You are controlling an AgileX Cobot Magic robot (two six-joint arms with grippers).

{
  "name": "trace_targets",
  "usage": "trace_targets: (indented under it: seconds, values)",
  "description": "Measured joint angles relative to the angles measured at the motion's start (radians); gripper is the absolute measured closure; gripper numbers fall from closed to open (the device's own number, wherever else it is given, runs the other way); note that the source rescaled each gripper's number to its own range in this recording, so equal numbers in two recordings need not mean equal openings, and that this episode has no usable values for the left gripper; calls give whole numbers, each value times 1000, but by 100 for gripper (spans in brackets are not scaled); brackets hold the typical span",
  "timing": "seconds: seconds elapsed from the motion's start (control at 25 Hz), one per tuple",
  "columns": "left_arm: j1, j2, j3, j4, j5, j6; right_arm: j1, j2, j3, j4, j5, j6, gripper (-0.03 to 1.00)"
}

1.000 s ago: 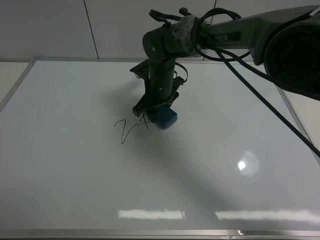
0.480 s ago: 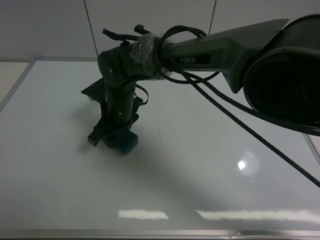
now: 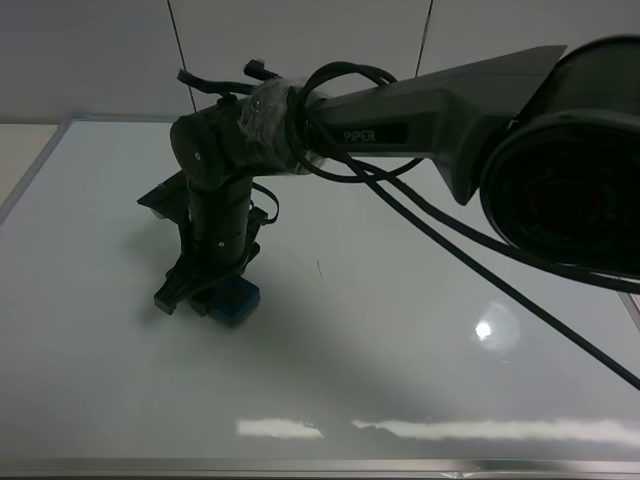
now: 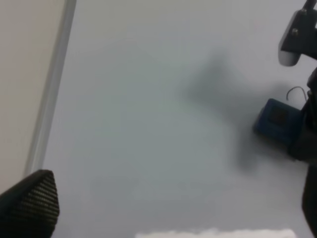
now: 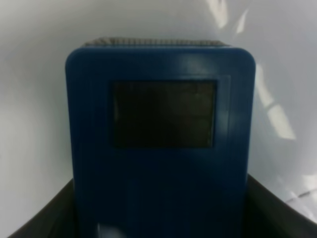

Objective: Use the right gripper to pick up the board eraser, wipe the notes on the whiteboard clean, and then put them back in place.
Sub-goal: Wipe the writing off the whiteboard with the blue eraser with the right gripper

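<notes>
The whiteboard (image 3: 430,340) fills the exterior high view. My right gripper (image 3: 213,293) has reached across to the board's left half. It is shut on the teal-blue board eraser (image 3: 236,303) and presses it flat on the board. The right wrist view shows the eraser (image 5: 161,148) close up between the two dark fingers (image 5: 42,215). Of the notes, one short black tick (image 3: 319,268) shows, to the right of the eraser, and a curved black stroke close by the eraser. The left wrist view shows the eraser (image 4: 276,121) from afar. Only one textured fingertip (image 4: 32,206) of my left gripper shows.
The board's silver frame (image 3: 300,467) runs along the front edge and up the left side (image 4: 52,94). A beige surface lies beyond it. The right arm and its black cables (image 3: 470,250) stretch over the board's right half. Lamp glare (image 3: 485,330) marks the front right.
My right gripper has swept the eraser left and toward the front, over where the notes were. The curved top of the "2" still shows; a short tick is left too.
</notes>
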Motion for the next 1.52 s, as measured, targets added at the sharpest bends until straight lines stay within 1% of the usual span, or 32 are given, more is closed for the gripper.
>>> trace_targets:
  seconds: [0.24, 0.4, 0.48, 0.68, 0.8, 1.08, 1.28, 1.52]
  values:
    - [0, 0, 0, 0, 0, 0, 1, -77, 10, -59, 99, 56, 96]
    - [0, 0, 0, 0, 0, 0, -14, -116, -67, -107, 252, 78, 96]
    - [0, 0, 0, 0, 0, 0, -34, -113, -124, -129, 299, 79, 96]
    - [0, 0, 0, 0, 0, 0, -88, -77, -282, -152, 309, 78, 96]
    - [0, 0, 0, 0, 0, 0, -106, -29, -340, -151, 309, 76, 96]
    - [0, 0, 0, 0, 0, 0, -125, 85, -364, -123, 320, 59, 96]
    - [0, 0, 0, 0, 0, 0, -136, 136, -380, -123, 317, 53, 96]
    - [0, 0, 0, 0, 0, 0, -143, 178, -384, -123, 242, 78, 96]
